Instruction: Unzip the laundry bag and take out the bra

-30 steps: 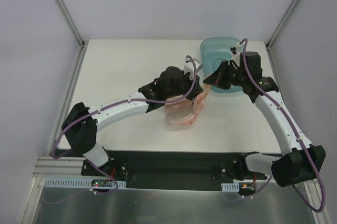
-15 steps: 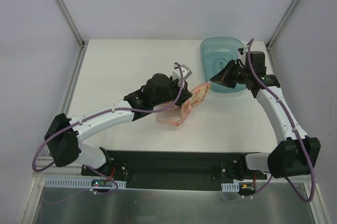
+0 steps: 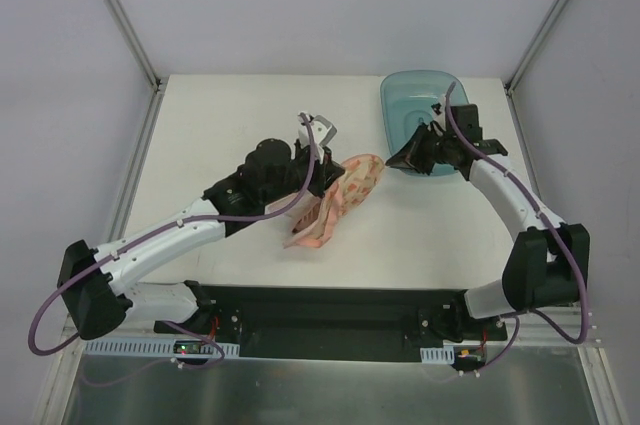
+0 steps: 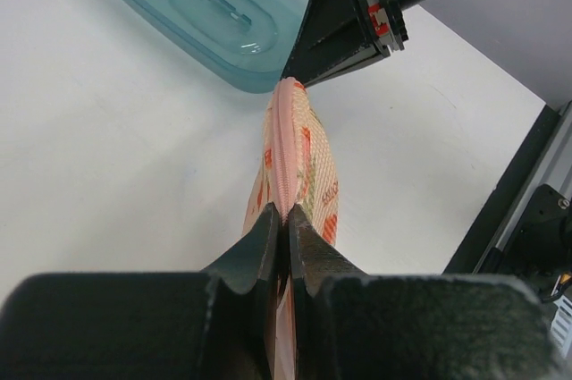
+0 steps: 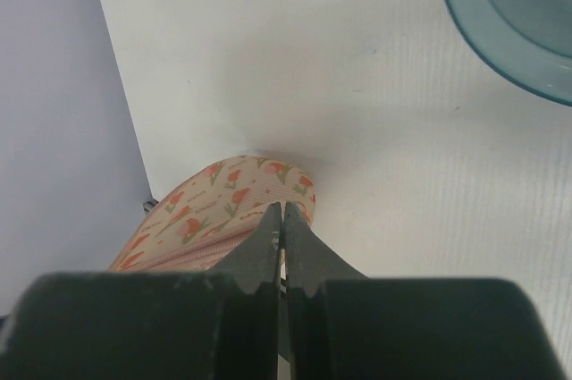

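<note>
The laundry bag [image 3: 345, 195] is a peach mesh pouch with red flower print and pink zip edging. It hangs stretched in a slant between both grippers, over the middle of the table. My left gripper [image 3: 322, 188] is shut on the pink zip edge [image 4: 288, 143] at the bag's lower part; in the left wrist view its jaws [image 4: 286, 215] pinch the edging. My right gripper [image 3: 391, 160] is shut on the bag's upper end by the zip, seen in its own view [image 5: 281, 212] over the printed mesh [image 5: 201, 206]. The bra is hidden.
A translucent teal basin [image 3: 420, 110] stands at the back right, just behind the right gripper, and shows in both wrist views [image 4: 206, 13] [image 5: 523, 27]. White walls enclose the table on both sides. A black rail [image 3: 330, 310] runs along the near edge.
The left gripper has shut on the bag's zip edge and drawn back to the left. The bag has been spread wider between the two grippers.
</note>
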`<action>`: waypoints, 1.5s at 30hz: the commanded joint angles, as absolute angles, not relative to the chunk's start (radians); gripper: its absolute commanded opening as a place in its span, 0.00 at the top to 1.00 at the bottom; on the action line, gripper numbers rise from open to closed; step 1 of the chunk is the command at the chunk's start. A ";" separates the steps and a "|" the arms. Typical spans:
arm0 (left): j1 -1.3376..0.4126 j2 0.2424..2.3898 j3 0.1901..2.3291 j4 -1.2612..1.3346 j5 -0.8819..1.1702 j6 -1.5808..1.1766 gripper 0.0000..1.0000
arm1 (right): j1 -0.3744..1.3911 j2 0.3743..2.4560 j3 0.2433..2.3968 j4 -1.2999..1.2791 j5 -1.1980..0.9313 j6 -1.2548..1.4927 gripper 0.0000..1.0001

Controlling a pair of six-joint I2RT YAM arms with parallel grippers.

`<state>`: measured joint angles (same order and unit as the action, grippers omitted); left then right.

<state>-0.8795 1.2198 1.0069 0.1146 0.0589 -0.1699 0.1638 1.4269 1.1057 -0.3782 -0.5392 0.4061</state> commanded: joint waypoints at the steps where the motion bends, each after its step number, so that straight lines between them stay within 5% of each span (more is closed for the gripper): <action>1: -0.841 1.115 1.022 0.155 -0.021 -0.153 1.00 | 0.241 1.483 1.204 -0.396 -0.477 0.365 0.99; 4: -0.818 1.078 1.029 0.105 -0.070 -0.140 1.00 | 0.301 1.532 1.265 -0.416 -0.486 0.350 0.97; 7: -0.798 1.062 1.058 0.008 -0.185 -0.120 1.00 | 0.351 1.630 1.463 -0.535 -0.447 0.281 0.51; 8: -0.792 1.072 1.092 -0.027 -0.243 -0.118 1.00 | 0.360 1.670 1.547 -0.561 -0.430 0.269 0.25; 11: -0.762 1.123 1.162 -0.112 -0.293 -0.141 1.00 | 0.374 1.703 1.646 -0.626 -0.350 0.264 0.03; 14: -0.744 1.237 1.227 -0.123 -0.357 -0.158 1.00 | 0.376 1.680 1.620 -0.605 -0.299 0.285 0.01; 23: -0.623 1.684 1.452 -0.097 -0.068 -0.255 1.00 | 0.397 1.430 1.304 -0.581 -0.186 0.262 0.01; 24: -0.598 1.716 1.471 -0.092 -0.042 -0.277 0.94 | 0.397 1.413 1.289 -0.584 -0.183 0.262 0.01; 27: -0.565 1.827 1.543 -0.101 0.027 -0.290 0.52 | 0.397 1.361 1.246 -0.607 -0.157 0.244 0.01; 30: -0.555 1.800 1.537 -0.117 0.028 -0.264 0.32 | 0.399 1.324 1.213 -0.623 -0.137 0.238 0.02; 35: -0.580 1.625 1.369 -0.118 -0.032 -0.118 0.13 | 0.397 1.272 1.174 -0.630 -0.089 0.230 0.02; 41: -0.627 1.474 1.148 -0.138 0.030 0.070 0.10 | 0.397 1.259 1.163 -0.644 -0.048 0.221 0.02; 45: -0.681 1.489 1.140 -0.159 0.036 0.049 0.18 | 0.397 1.270 1.157 -0.637 -0.063 0.229 0.02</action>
